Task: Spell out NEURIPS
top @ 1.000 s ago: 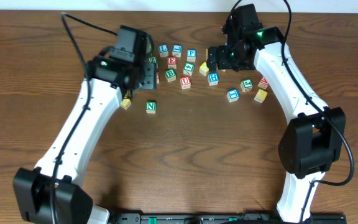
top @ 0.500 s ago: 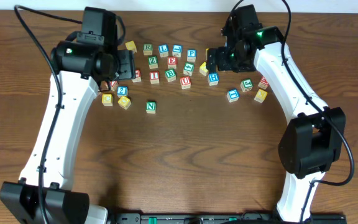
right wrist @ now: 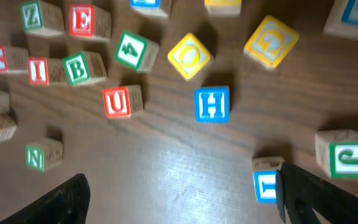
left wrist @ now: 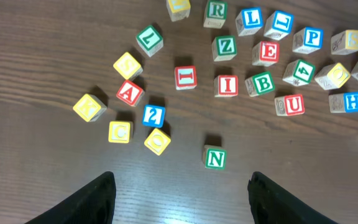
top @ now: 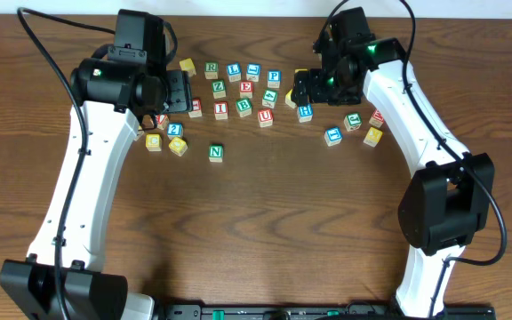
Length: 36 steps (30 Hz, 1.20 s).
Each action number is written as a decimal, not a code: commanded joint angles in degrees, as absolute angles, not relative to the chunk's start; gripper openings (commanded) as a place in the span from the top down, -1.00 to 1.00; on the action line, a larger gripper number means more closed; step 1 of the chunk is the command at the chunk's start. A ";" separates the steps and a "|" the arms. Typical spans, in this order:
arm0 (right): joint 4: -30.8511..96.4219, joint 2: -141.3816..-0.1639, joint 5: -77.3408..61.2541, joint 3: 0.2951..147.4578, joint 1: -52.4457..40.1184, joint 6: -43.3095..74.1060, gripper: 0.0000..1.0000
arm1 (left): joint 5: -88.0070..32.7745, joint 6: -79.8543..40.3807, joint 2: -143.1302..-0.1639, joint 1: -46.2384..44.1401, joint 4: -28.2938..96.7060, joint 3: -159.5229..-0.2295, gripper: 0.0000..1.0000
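The green N cube stands alone in front of the cluster. Behind it in the loose group are the red U, red E, green R, red I and blue P. A yellow-faced cube lies behind the blue H. My left gripper hovers open at the cluster's left, holding nothing. My right gripper hovers open over the cluster's right side, holding nothing.
Other letter cubes lie among them: Z, B, a 4, yellow cubes and a red A at the left. A blue cube sits just beside my right gripper's right finger. Bare wood lies in front of N.
My left arm has swung left and back, uncovering the cubes at the cluster's left. The right arm has hardly moved. No cube has shifted.
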State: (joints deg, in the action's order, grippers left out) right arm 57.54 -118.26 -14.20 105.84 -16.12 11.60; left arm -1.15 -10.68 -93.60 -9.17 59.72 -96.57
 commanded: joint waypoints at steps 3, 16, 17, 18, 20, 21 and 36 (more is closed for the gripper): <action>61.19 -118.30 -15.79 110.45 -16.62 10.66 -0.79 | -0.62 -11.20 -92.49 -8.03 58.74 -97.95 -0.35; 72.97 -118.30 -11.92 125.82 -16.60 11.77 -0.72 | -0.60 -11.16 -92.86 -7.29 57.56 -97.95 -0.35; 73.69 -118.30 -11.88 126.98 -16.60 11.77 -0.72 | -0.60 -11.16 -92.99 -7.29 57.56 -97.95 -0.36; 74.37 -118.30 -11.40 128.20 -16.60 11.92 -0.72 | -0.60 -11.16 -93.19 -7.29 57.56 -97.95 -0.35; 75.88 -118.30 -10.07 130.82 -16.60 12.19 -0.73 | -0.60 -11.16 -93.54 -7.29 57.56 -97.93 -0.36; 76.42 -118.30 -9.58 131.85 -16.60 12.19 -0.73 | -0.60 -11.16 -93.62 -7.29 57.58 -97.93 -0.36; 78.28 -118.45 -2.39 135.15 -16.49 16.51 -0.74 | -0.60 -11.18 -94.41 -7.29 57.60 -97.73 -0.36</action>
State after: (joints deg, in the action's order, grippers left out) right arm 78.22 -118.39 -4.91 134.61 -16.12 14.37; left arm -1.15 -10.68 -93.65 -7.55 57.60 -96.57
